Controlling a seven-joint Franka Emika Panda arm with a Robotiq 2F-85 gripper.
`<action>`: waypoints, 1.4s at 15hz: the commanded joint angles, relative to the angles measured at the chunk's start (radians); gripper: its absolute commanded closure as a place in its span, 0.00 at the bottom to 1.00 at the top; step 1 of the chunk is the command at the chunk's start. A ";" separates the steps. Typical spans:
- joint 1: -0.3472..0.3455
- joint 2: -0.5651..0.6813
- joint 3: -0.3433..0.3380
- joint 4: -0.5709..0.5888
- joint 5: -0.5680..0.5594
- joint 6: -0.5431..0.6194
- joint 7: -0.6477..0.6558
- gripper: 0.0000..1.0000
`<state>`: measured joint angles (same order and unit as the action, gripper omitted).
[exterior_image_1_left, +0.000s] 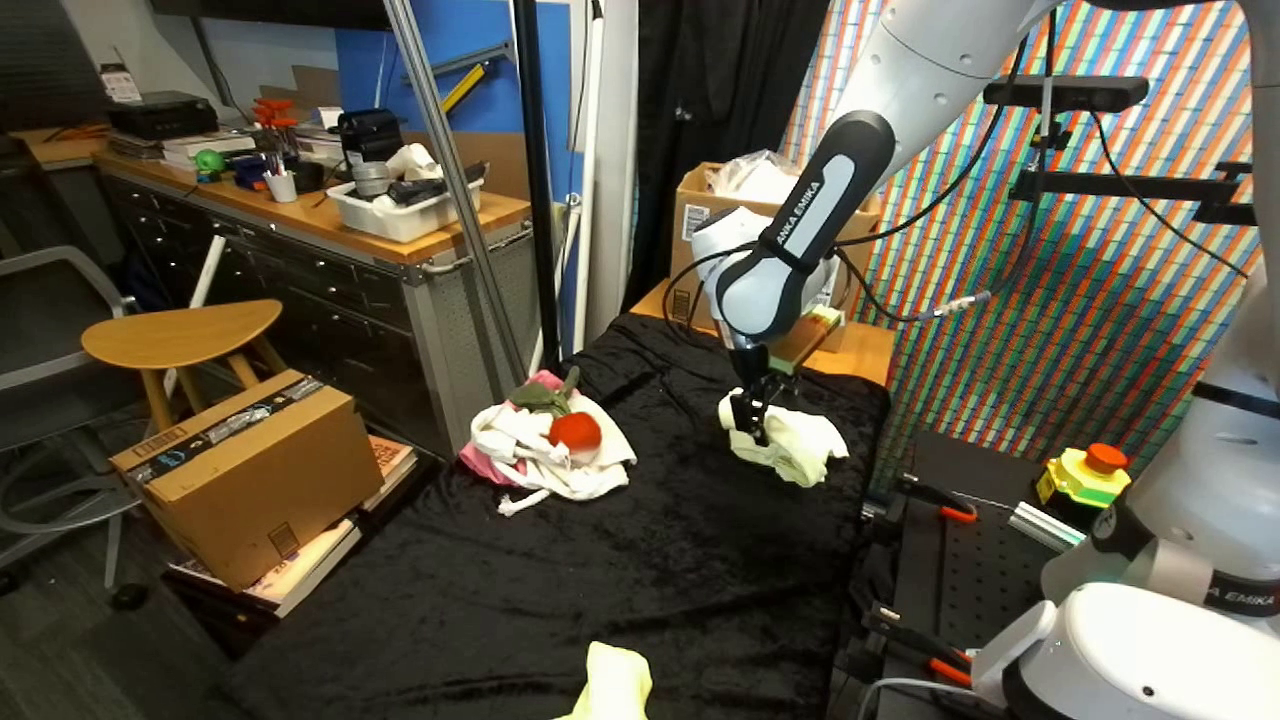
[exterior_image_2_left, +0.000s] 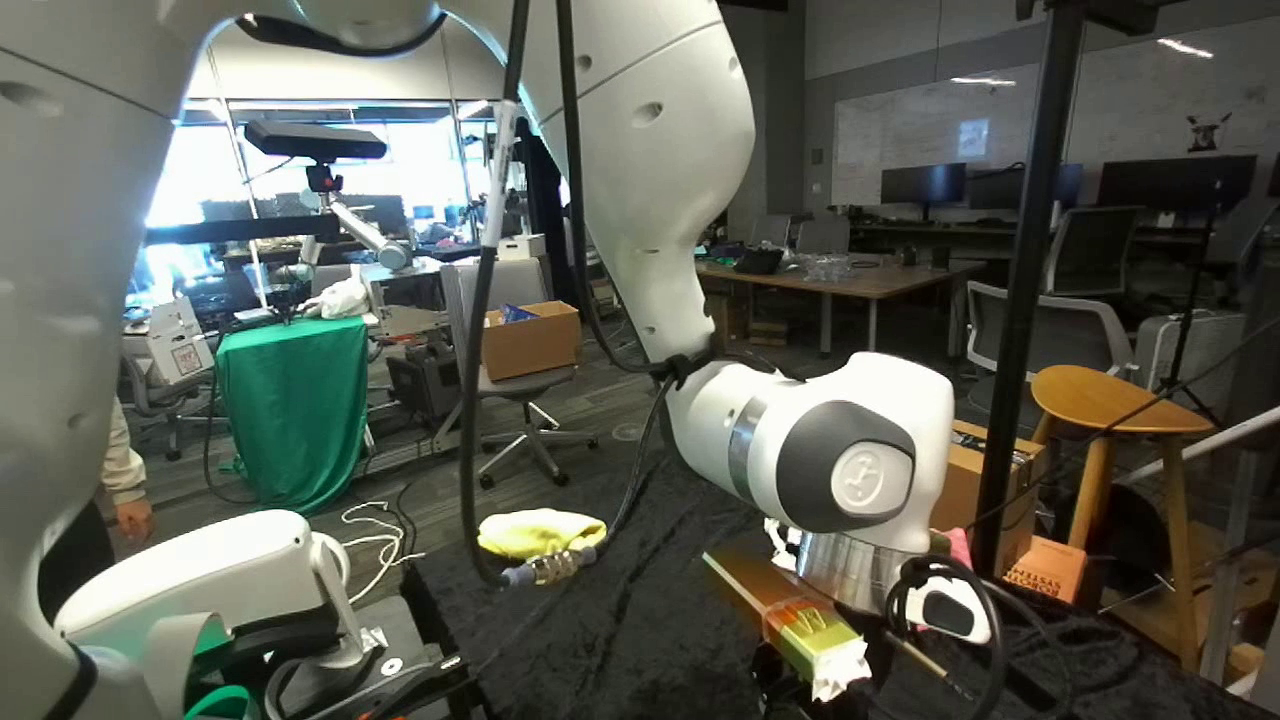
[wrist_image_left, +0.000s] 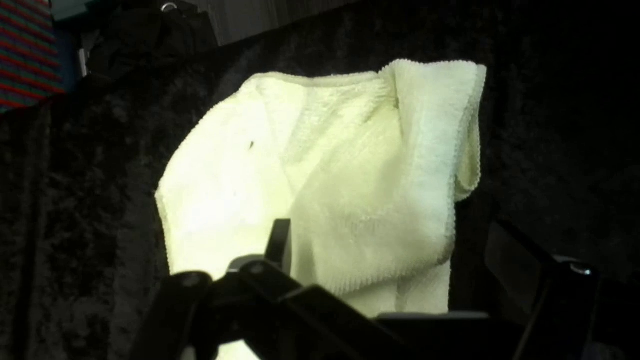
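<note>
As I look down through the wrist view, a crumpled pale yellow cloth (wrist_image_left: 350, 175) lies beneath my gripper (wrist_image_left: 392, 240), with a black velvet cover (wrist_image_left: 90, 225) under it. The jaws stand wide apart and have hold of nothing: one finger (wrist_image_left: 281, 245) is over the cloth, the other out past its edge. I cannot tell whether either touches it.

Above the cloth, my robot arm (exterior_image_1_left: 815, 205) reads "ANKA EMIKA" in an exterior view. Well apart from the cloth, the white base (exterior_image_1_left: 1200, 480) has a dark band (exterior_image_1_left: 1245, 597) where I make out "A EMIKA". Behind the cloth, a cardboard box (exterior_image_1_left: 684, 258) bears a white label (exterior_image_1_left: 695, 220) too small to read. Well away from the cloth, an orange book (exterior_image_2_left: 1045, 570) shows upside-down capitals, seemingly "SYSTEMS".

On the same cover, apart from the cloth, a white fabric pile (exterior_image_1_left: 600, 475) carries a red plush piece (exterior_image_1_left: 575, 432). A second yellow cloth (exterior_image_1_left: 612, 688), well apart from the first, shows in both exterior views.
</note>
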<state>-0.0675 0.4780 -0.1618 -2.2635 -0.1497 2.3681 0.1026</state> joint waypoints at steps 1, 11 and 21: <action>-0.009 0.034 0.011 0.021 0.024 -0.040 0.001 0.00; -0.029 0.108 0.014 0.090 0.051 -0.029 -0.011 0.00; -0.034 0.162 0.003 0.138 0.045 -0.030 0.004 0.58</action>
<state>-0.0968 0.6281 -0.1592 -2.1491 -0.1206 2.3448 0.1048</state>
